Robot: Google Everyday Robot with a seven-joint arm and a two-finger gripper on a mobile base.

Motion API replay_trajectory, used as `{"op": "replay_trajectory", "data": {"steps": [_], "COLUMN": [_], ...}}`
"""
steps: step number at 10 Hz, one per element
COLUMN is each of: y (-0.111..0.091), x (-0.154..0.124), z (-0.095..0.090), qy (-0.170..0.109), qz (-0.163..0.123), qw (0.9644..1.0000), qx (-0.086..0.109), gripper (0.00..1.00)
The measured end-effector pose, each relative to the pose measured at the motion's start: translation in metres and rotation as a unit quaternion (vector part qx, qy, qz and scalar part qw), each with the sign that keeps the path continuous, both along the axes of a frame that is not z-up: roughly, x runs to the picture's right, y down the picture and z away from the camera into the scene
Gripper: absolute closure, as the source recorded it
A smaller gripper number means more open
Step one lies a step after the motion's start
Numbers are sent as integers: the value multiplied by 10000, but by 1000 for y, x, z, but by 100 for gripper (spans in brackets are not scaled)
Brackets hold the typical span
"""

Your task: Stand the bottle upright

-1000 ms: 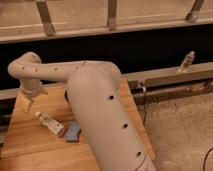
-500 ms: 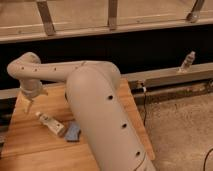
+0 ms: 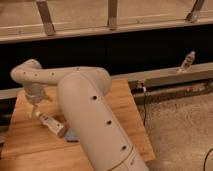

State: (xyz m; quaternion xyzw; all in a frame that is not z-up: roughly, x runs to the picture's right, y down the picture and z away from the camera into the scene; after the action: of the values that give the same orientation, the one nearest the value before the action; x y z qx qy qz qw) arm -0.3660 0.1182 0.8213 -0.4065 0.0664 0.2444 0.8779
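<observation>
A clear bottle (image 3: 53, 124) with a white label lies on its side on the wooden table (image 3: 30, 142), with its cap end pointing to the upper left. My gripper (image 3: 34, 109) hangs from the bent beige arm (image 3: 85, 100) just above and to the left of the bottle's cap end. I cannot tell whether it touches the bottle.
A blue object (image 3: 73, 135) lies on the table right of the bottle, partly hidden by the arm. A second small bottle (image 3: 187, 61) stands upright on a ledge at the far right. A dark wall with a metal railing runs behind the table. A carpeted floor lies to the right.
My gripper has shifted slightly down and right toward the bottle's cap end. The bottle still lies in the same place.
</observation>
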Motion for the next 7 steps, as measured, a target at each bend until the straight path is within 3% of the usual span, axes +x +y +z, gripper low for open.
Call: {"op": "replay_trajectory", "data": {"steps": [3, 7], "y": [16, 29], "x": [-8, -17], "z": [8, 13], "qy": [-14, -57], "qz": [-34, -50], "qw": [9997, 9990], "qx": [-261, -449], "gripper": [20, 20]}}
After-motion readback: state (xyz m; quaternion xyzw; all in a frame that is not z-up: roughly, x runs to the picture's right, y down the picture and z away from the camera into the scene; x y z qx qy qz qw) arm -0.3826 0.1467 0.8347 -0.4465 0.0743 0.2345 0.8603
